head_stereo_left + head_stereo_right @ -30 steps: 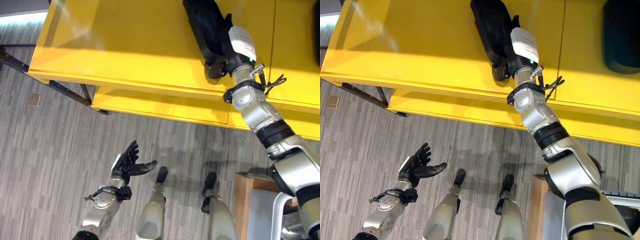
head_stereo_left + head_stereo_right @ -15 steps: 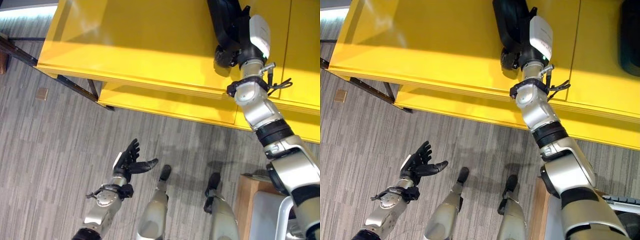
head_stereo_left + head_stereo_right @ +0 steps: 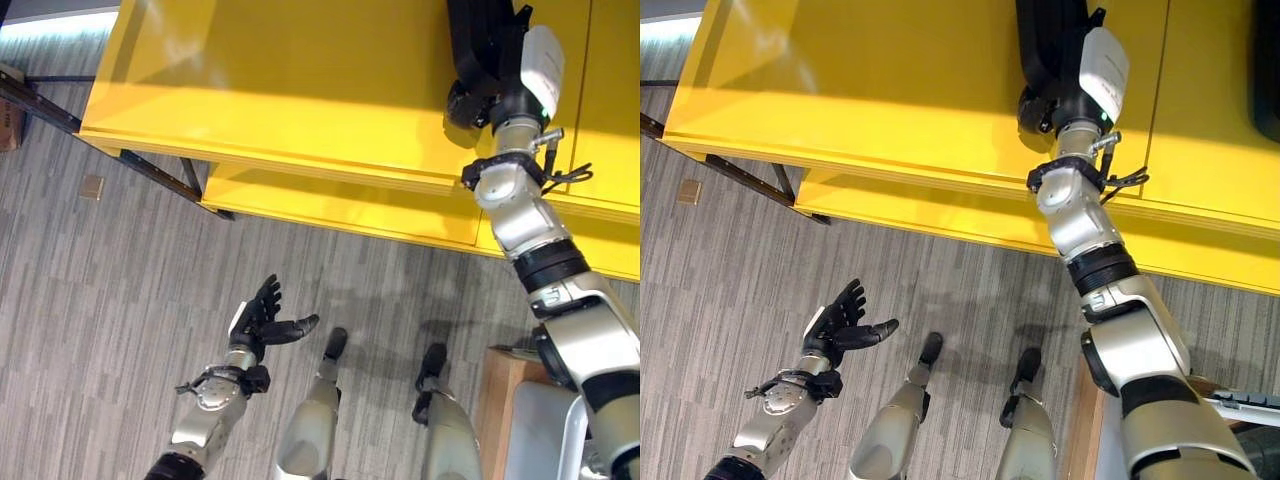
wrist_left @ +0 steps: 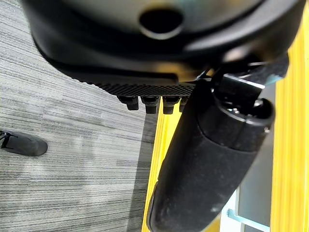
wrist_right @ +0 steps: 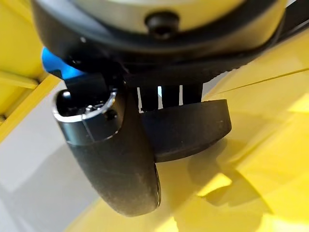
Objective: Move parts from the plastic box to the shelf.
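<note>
A long black part (image 3: 478,35) lies on the yellow shelf (image 3: 280,90) at the back right. My right hand (image 3: 528,72) reaches over its near end. In the right wrist view the fingers (image 5: 169,94) lie on the black part (image 5: 193,128) and the thumb (image 5: 116,159) sits against its rim, so the hand is shut on it. My left hand (image 3: 262,320) hangs low over the floor at the lower left, open and holding nothing.
A second dark part (image 3: 1270,50) rests on the shelf at the far right edge. A lower yellow shelf board (image 3: 330,205) juts out beneath. A wooden stand (image 3: 495,400) with a pale plastic box (image 3: 540,430) is at the lower right. Black frame legs (image 3: 150,170) cross the grey floor.
My right hand has carried the black part farther back and to the right across the shelf. The camera has shifted slightly. My left hand has stayed put.
</note>
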Robot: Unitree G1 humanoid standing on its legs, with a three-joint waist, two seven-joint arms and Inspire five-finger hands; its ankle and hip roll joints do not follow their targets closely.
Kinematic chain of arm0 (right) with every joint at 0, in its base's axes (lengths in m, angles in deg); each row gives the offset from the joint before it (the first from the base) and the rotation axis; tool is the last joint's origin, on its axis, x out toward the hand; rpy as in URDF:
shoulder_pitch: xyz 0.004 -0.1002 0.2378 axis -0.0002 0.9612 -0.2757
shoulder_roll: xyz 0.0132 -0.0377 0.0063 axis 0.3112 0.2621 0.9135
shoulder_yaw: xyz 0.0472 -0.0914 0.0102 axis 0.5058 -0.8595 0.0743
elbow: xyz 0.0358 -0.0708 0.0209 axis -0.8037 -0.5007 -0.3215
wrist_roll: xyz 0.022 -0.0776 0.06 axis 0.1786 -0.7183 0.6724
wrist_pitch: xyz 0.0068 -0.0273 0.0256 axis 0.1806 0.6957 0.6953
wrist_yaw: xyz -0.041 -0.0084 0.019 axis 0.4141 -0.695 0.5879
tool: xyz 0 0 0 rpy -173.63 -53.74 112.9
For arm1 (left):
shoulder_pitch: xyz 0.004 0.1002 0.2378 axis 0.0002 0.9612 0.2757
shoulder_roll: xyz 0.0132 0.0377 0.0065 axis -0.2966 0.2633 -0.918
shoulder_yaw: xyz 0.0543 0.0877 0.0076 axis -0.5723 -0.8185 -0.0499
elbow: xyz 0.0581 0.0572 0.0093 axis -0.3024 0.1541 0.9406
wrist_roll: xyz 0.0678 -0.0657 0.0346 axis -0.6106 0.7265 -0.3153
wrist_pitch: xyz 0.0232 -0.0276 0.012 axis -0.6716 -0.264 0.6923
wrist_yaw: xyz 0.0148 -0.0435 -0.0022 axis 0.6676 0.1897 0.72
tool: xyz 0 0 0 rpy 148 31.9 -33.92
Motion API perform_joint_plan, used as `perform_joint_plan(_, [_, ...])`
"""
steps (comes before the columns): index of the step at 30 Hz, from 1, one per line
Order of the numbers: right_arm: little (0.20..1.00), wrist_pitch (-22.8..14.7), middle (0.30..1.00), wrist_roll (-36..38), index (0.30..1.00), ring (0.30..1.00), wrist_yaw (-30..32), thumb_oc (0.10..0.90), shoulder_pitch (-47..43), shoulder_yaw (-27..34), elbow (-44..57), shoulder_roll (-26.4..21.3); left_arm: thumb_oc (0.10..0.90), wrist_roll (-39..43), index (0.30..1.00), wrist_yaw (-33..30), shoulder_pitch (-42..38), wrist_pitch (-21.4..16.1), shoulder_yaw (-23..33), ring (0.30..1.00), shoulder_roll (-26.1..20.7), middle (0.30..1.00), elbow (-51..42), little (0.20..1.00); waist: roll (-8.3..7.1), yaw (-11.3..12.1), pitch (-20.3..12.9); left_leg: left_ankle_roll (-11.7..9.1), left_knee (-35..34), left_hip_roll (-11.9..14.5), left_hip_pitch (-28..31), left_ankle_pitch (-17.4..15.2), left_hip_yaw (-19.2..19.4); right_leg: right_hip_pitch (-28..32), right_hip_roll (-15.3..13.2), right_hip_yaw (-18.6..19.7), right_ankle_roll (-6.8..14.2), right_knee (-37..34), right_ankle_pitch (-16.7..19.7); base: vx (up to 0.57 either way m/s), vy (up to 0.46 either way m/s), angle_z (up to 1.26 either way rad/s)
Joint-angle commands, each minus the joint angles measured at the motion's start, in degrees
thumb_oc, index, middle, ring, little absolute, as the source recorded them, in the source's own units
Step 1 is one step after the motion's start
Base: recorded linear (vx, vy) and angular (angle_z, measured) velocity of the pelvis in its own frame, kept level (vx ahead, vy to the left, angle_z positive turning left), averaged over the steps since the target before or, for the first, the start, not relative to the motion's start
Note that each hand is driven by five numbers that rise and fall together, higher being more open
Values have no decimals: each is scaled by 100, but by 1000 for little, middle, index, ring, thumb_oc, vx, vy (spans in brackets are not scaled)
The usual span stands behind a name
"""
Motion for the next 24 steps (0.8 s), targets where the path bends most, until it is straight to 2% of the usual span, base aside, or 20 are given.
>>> perform_joint_plan(1, [300,-296,300,-160,300,300,609,400,-481,271,334,-118,900,44,1000,-97,102,-509,-107,1000,-325,1000,-631,1000,-174,4,-276,142,159,298,30,-214,137,72,-394,263,320,43,100,0,0,0])
perform_joint_plan(7, [300,-261,300,-139,300,300,763,400,-273,444,384,-16,900,35,1000,-157,81,-511,-137,1000,-290,1000,-624,1000,-175,-33,-236,152,189,291,28,-242,160,57,-390,303,324,56,94,0,0,0])
perform_joint_plan(24, [300,-285,300,-181,300,300,637,400,-274,269,279,110,900,34,1000,-227,96,-563,-149,1000,-313,1000,-647,1000,-221,-57,-193,161,191,286,26,-248,196,54,-359,346,315,29,105,1,0,-1])
